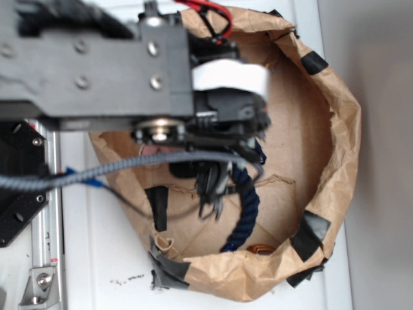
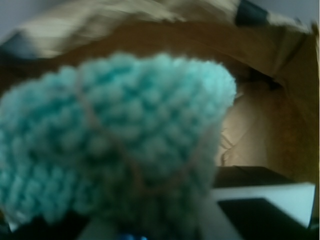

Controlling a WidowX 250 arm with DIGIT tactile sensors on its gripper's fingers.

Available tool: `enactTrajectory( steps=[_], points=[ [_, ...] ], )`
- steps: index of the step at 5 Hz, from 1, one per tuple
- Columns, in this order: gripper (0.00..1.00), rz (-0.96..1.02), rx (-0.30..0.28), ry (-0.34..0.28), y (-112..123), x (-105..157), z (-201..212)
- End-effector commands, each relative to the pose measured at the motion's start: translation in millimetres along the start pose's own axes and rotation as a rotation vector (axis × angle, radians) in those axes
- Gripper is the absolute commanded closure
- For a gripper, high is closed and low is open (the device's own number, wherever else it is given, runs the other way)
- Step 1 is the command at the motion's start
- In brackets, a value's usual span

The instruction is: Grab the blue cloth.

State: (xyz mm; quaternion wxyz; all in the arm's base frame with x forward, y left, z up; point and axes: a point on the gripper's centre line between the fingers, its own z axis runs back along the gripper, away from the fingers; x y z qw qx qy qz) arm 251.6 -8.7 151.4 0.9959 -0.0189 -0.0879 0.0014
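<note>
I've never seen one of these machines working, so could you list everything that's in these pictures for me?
Pale teal-blue knitted cloth: one, fills the wrist view close to the camera; hidden in the exterior view.
Brown paper bag with rolled rim and black tape patches: one, on the white table.
Thick dark navy rope: one, inside the bag, near its front wall.
Small orange-brown object: one, on the bag's floor; too small to identify.
White table: one, under the bag.
Black robot arm with grey braided cable: one, reaching over the bag; its pincer cannot be seen clearly.

Pale teal-blue cloth (image 2: 115, 145), nubbly knit, bunched up close before the wrist camera
</note>
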Motion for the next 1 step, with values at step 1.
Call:
enactTrajectory(
  steps=[1],
  points=[
    [1.0,-0.103,-0.119,0.04,17.7,22.0,24.1]
  ],
)
